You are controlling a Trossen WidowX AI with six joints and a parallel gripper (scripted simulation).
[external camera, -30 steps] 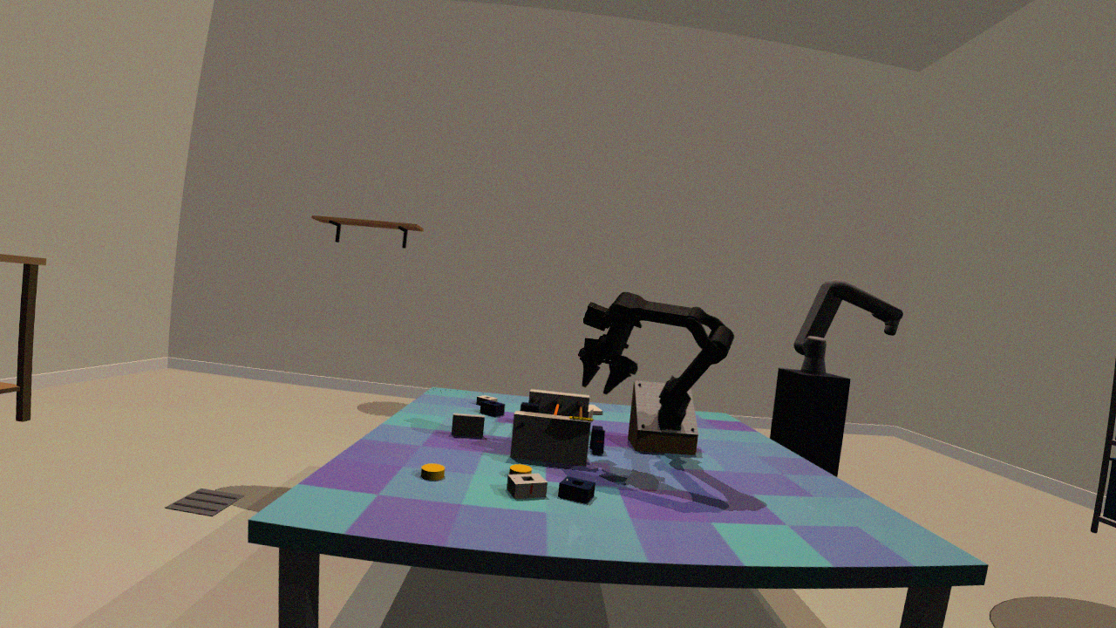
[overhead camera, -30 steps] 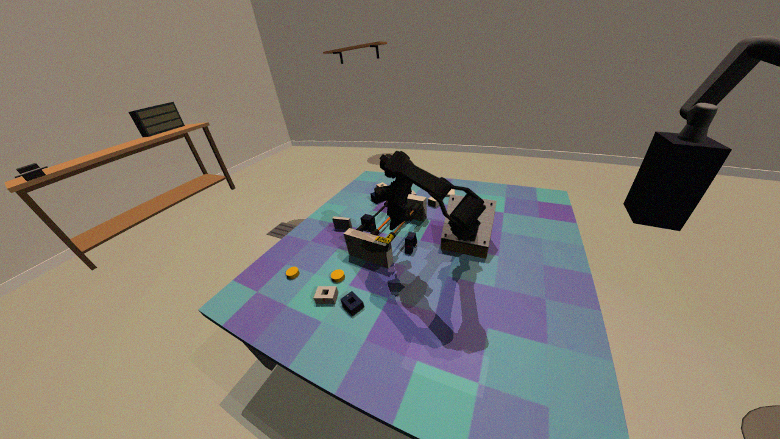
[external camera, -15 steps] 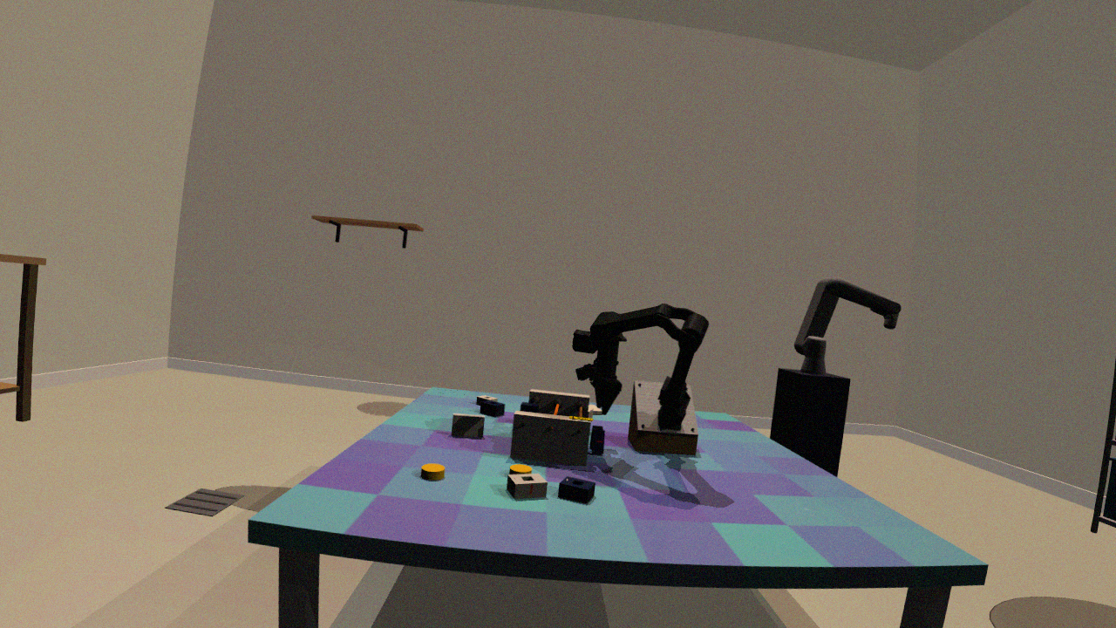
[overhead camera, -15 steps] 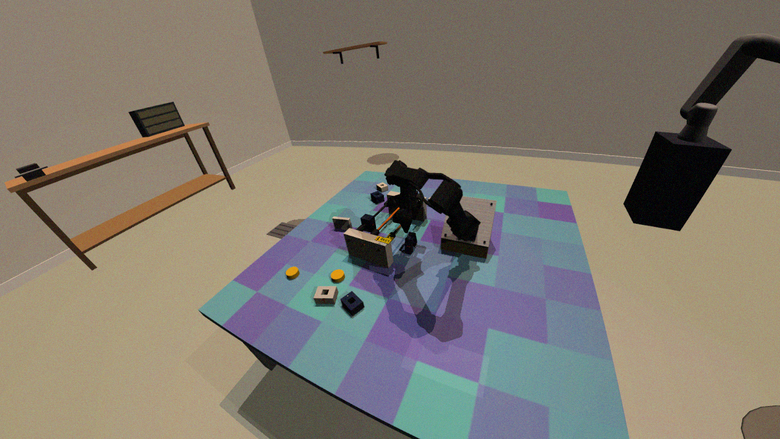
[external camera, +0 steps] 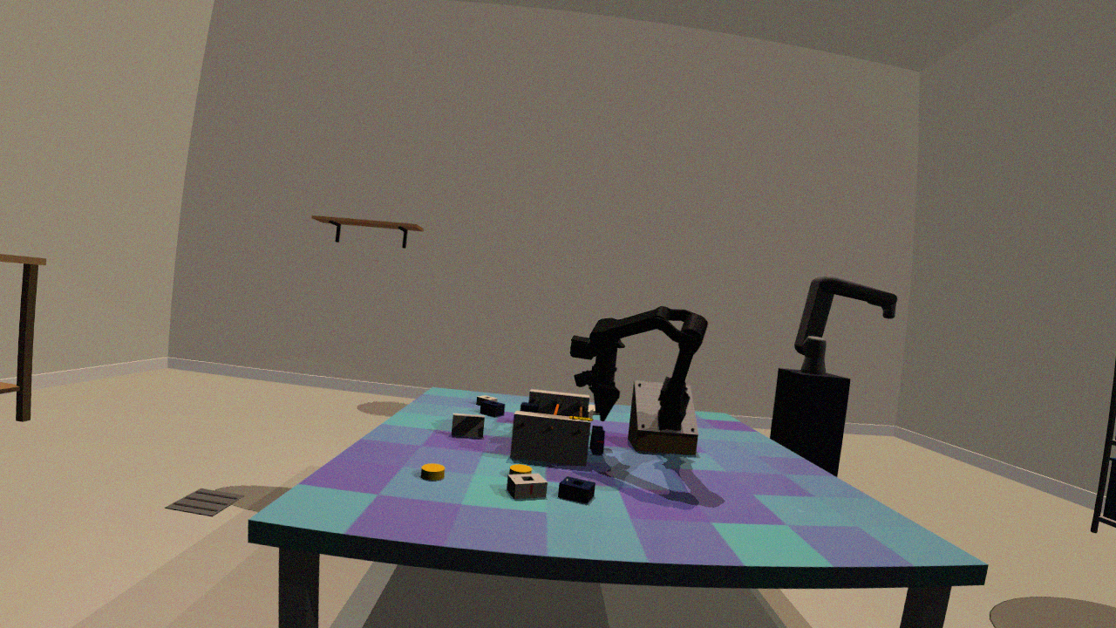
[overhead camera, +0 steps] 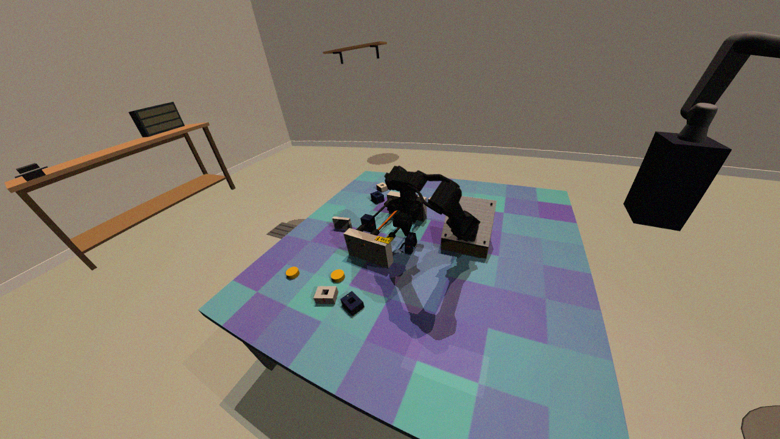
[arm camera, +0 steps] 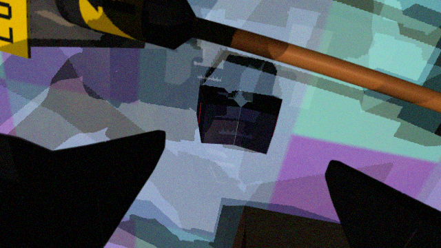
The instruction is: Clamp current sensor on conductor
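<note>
Your jaws (overhead camera: pixel 404 233) (external camera: pixel 604 413) are spread wide with nothing pinched, tips pointing down at the worktop (overhead camera: pixel 512 305) (external camera: pixel 452 523) (arm camera: pixel 348 120). The sensor (overhead camera: pixel 411 243) (external camera: pixel 597 440) (arm camera: pixel 238 117) stands on the worktop below them; in the wrist view you see it beyond the gap between the tips, nearer the top. You haven't got it round the LOAD conductor (external camera: pixel 580 411) (arm camera: pixel 327 65), which crosses past the sensor on the side away from the jaws in that view. Mind the yellow LOAD marker (overhead camera: pixel 384 239) (external camera: pixel 581 419) (arm camera: pixel 14 27), beyond the left-hand tip in the wrist picture, and the upright near block (overhead camera: pixel 368 250) (external camera: pixel 550 439) just beside the sensor. The orange conductor (overhead camera: pixel 387 220) (external camera: pixel 556 409) runs on the far side of LOAD from your sensor. The arm's box base (overhead camera: pixel 463 248) (external camera: pixel 663 443) (arm camera: pixel 286 227) is on the other side of the jaws. Well apart from them lie a white ring block (overhead camera: pixel 325 299) (external camera: pixel 527 490), a dark ring block (overhead camera: pixel 353 308) (external camera: pixel 576 492) and two yellow discs. I can't make out the sensor's arrow.
</note>
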